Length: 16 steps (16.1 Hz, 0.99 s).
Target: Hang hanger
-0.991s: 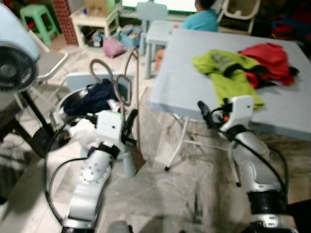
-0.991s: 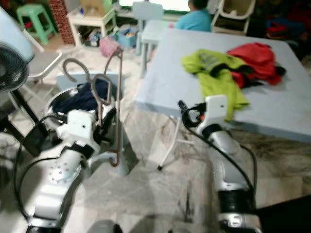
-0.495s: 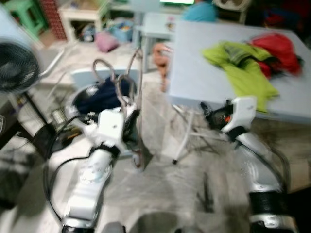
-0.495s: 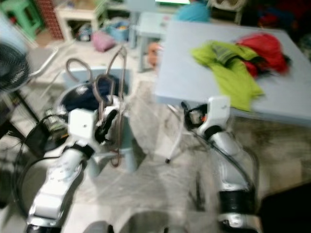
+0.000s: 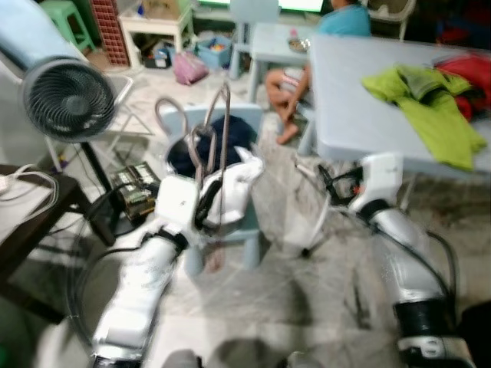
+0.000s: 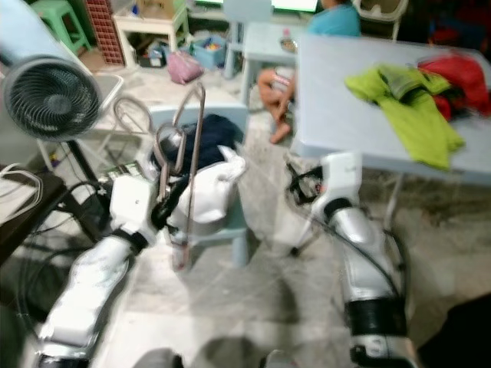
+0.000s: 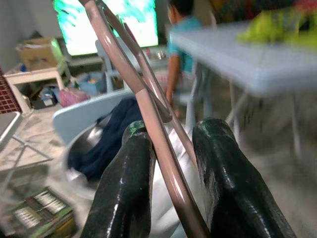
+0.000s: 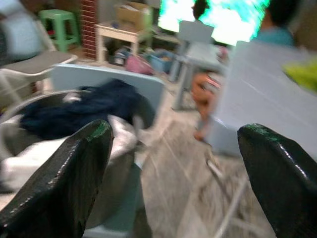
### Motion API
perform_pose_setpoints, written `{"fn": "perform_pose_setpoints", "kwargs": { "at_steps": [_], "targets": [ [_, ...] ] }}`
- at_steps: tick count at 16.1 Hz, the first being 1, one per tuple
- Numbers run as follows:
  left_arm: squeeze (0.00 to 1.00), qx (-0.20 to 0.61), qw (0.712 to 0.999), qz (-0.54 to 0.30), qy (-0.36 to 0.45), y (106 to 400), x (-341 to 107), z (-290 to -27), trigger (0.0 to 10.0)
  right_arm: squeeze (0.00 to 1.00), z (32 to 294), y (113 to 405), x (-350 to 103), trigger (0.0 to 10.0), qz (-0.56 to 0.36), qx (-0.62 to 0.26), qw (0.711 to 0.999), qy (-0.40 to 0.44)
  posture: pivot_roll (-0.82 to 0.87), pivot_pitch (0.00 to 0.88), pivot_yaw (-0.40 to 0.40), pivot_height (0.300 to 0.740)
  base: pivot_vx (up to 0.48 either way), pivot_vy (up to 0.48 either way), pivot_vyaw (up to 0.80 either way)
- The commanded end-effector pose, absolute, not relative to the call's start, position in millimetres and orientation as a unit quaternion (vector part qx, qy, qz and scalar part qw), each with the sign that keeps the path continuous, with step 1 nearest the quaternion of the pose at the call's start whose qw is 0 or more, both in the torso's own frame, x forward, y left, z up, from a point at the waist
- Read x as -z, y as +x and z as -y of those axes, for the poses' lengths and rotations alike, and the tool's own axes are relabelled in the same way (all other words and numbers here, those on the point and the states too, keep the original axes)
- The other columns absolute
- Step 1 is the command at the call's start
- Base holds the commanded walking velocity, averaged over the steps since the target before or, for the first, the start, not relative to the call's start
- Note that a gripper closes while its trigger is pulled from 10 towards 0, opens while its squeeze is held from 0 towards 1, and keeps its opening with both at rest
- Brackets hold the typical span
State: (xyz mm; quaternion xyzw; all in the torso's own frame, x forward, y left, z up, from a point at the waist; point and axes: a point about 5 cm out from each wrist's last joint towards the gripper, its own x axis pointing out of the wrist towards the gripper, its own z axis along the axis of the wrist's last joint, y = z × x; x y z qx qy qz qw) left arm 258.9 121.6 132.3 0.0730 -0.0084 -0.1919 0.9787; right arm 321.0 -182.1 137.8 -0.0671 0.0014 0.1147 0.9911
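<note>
Item: hanger (image 5: pixel 217 146), brownish metal, one hook showing at its top. Held upright by the left gripper (image 7: pixel 171 163), whose fingers (image 7: pixel 124 188) are clenched on the thin rods, one rod pinched between the two pads. It stands in front of the robot's left side, above a small blue chair (image 5: pixel 230 222).

Item: right gripper (image 8: pixel 173 163), raised at the robot's right, near the edge of the grey counter (image 5: pixel 360 115). Fingers spread wide, grasping nothing.

Item: basin of laundry (image 6: pixel 207 184) on the blue chair, dark blue and white cloth inside, just behind the hanger.

Item: green garment (image 5: pixel 430 107) and red garment (image 5: pixel 464 73), lying on the counter, well apart from the hanger.

Item: fan (image 5: pixel 69 100), at the far left; a person (image 5: pixel 337 23) seated on a small chair beyond the counter.

Step in hand, as judged: carrying the hanger toward a place to hang it. No rail or rack can be made out, so the target is unknown.

Handling notes:
- Keep the grip firm; the rods are thin and smooth and may pivot between the pads.
- Hold the hook upward and clear of the basin's cloth and the fan.
- Move slowly; the head views are blurred.
- Bring the hook over the rail from above, lower until it bears the weight, then let go
</note>
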Motion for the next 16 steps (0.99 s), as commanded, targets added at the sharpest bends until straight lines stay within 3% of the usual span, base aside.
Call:
{"fn": "perform_pose_setpoints", "kwargs": {
  "at_steps": [1, 5, 6, 9, 10, 16],
  "targets": [
    [0.00, 0.254, 0.964, -0.018, 0.074, 258.1, -127.4, -114.4, 10.0, 0.00, 195.8, 324.2, -139.0, 10.0, -0.008, -0.115, 0.991, -0.072, 0.02, 0.055, -0.023, 0.740, 0.000, 0.000, 0.00],
    [0.00, 0.342, 0.924, -0.107, 0.131, 259.4, -113.3, -135.1, 10.0, 0.00, 207.8, 326.9, -144.5, 10.0, -0.010, -0.139, 0.983, -0.119, 0.02, 0.058, -0.020, 0.740, 0.000, 0.000, 0.00],
    [0.00, 0.395, 0.896, -0.128, 0.159, 257.1, -112.7, -141.8, 10.0, 0.00, 207.9, 324.0, -146.9, 10.0, -0.009, -0.189, 0.971, -0.146, 0.02, 0.063, -0.018, 0.740, 0.000, 0.000, 0.00],
    [0.00, 0.461, 0.853, -0.149, 0.193, 252.9, -114.0, -146.4, 10.0, 0.00, 213.3, 323.5, -151.2, 10.0, -0.008, -0.213, 0.965, -0.150, 0.01, 0.062, -0.021, 0.740, 0.000, 0.000, 0.00],
    [0.00, 0.456, 0.851, -0.138, 0.220, 259.4, -116.3, -149.2, 10.0, 0.00, 216.6, 325.1, -153.1, 10.0, -0.007, -0.209, 0.966, -0.153, 0.01, 0.062, -0.021, 0.740, 0.000, 0.000, 0.00],
    [0.00, 0.452, 0.874, -0.081, 0.158, 269.6, -131.3, -136.2, 10.0, 0.00, 211.2, 317.2, -146.0, 10.0, -0.008, -0.225, 0.963, -0.149, 0.00, 0.053, -0.014, 0.740, 0.000, 0.000, 0.00]
  ]
}}
